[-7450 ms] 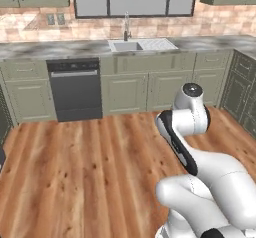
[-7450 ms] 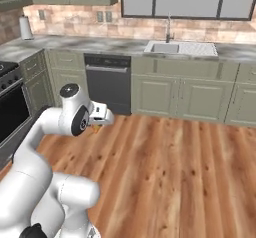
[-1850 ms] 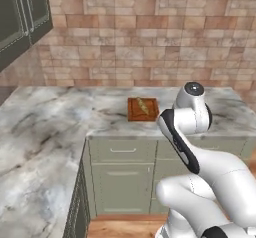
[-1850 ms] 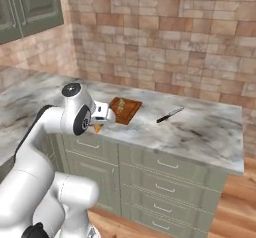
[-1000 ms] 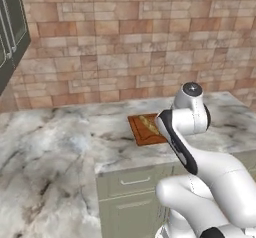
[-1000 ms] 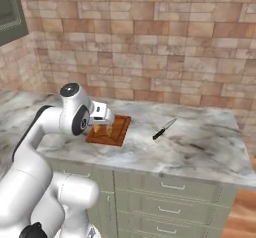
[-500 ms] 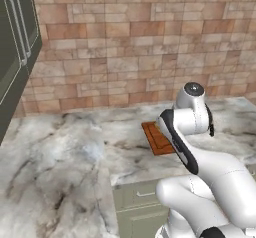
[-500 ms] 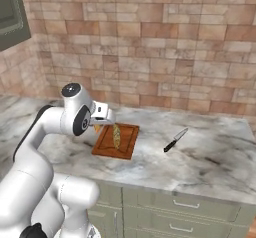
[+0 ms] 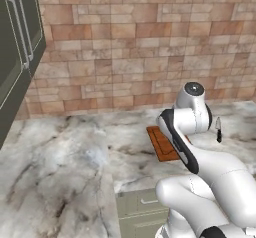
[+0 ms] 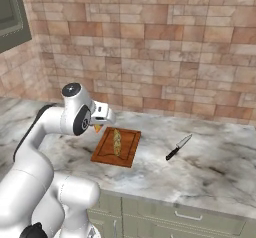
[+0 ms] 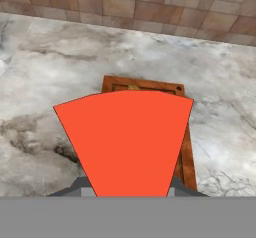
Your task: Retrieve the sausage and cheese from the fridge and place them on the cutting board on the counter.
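Here, seen from the right base camera, the white arm's two-finger gripper (image 10: 100,124) hangs over the grey-white marbled stone counter (image 10: 210,174), just left of the small, nearly square reddish-brown wooden cutting board (image 10: 115,146) with its darker raised rim. Clamped on the cheese wedge (image 10: 97,128): a sliver of orange peeks out below the hand there, and in the hand view the wedge's flat red face (image 11: 125,139) spreads wide between the two dark finger tips, narrow end down at the tips. So closed on the cheese, held above the counter, not yet resting on the board.

Behind the red face in the hand view, the board (image 11: 186,152) lies flat on the marbled top (image 11: 45,77), its rim showing along the top and right side. On the board, a pale tan elongated food item (image 10: 117,141), lying roughly lengthwise. No telling from these frames where the sausage is.

To the right of the board, well apart from it, a black-handled knife (image 10: 178,147) lies on the stone, blade toward the brick wall (image 10: 165,52).

From the left base camera, the arm's elbow covers most of the board (image 9: 161,144); the knife (image 9: 218,130) shows beyond it on the counter (image 9: 65,172). At far left, a dark cabinet door (image 9: 17,47) with thin vertical handles.
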